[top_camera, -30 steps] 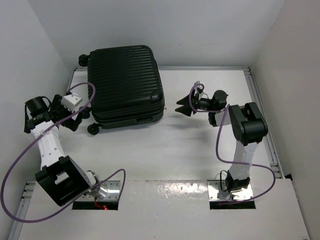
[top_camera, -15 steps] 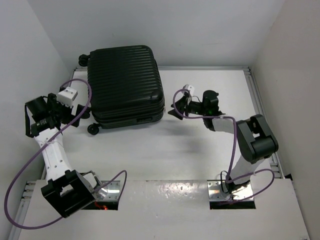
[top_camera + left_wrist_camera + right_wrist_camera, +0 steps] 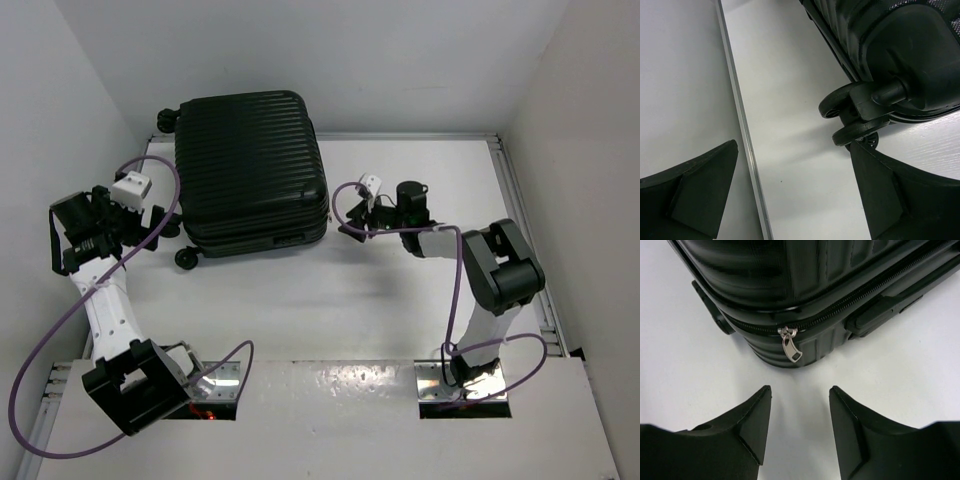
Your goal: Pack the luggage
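Right wrist: zipper pull (image 3: 791, 351) on luggage (image 3: 765, 270)

A robotics lab cell: white table (image 3: 330, 300) boxed by plain white walls (image 3: 400, 60) on 3 sides; aluminium rail (image 3: 525, 230) along its edge; left arm (image 3: 108, 305) and right arm (image 3: 485, 310) bolted to metal plates (image 3: 435, 378); purple cables (image 3: 461, 285) hanging loose.

Zipped black ribbed luggage (image 3: 250, 165), flat, wheels leftward.
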